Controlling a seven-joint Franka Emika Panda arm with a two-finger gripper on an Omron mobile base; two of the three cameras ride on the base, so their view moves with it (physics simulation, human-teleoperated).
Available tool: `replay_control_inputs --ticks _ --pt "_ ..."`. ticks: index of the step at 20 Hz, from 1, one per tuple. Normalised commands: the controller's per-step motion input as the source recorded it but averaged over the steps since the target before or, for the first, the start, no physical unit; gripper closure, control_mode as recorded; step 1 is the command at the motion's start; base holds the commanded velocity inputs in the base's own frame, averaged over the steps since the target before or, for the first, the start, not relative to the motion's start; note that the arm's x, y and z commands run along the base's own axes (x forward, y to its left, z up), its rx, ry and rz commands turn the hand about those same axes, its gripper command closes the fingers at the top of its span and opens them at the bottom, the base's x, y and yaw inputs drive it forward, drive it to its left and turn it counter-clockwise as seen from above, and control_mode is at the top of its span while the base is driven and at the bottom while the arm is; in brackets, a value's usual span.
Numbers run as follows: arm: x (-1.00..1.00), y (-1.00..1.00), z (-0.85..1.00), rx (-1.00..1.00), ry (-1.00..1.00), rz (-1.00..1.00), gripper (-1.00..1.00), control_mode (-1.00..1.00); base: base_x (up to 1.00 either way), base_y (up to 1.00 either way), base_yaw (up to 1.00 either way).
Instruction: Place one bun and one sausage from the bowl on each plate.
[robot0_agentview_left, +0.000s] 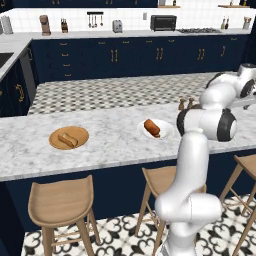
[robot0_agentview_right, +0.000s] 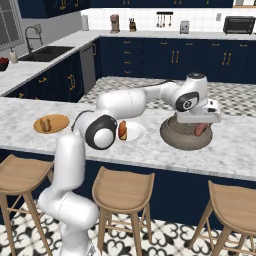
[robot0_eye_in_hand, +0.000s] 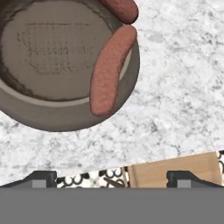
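1. On the grey-veined marble counter (robot0_agentview_right: 150, 150), the wide dark speckled stone bowl (robot0_agentview_right: 186, 135) sits under me, heavy and steady.
2. Two reddish-brown sausages (robot0_eye_in_hand: 109, 70) lean against its inner wall; I judge them smooth and slippery, best pinched mid-length.
3. My gripper (robot0_eye_in_hand: 111, 178) hangs fully spread, holding nothing.
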Motion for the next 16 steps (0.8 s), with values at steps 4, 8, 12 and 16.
replay_control_inputs --ticks 4,8,12,16 --pt "0.41 0.00 -0.33 0.01 0.00 0.00 -1.00 -1.00 0.00 0.00 0.00" --pt "0.86 0.03 -0.44 0.00 0.00 0.00 -1.00 -1.00 0.00 0.00 0.00" --pt "0.47 0.00 -0.27 -0.05 -0.08 -0.05 -1.00 -1.00 0.00 0.00 0.00" --pt "0.23 -0.05 -0.04 -0.02 -0.15 -0.12 -1.00 -1.00 0.00 0.00 0.00"
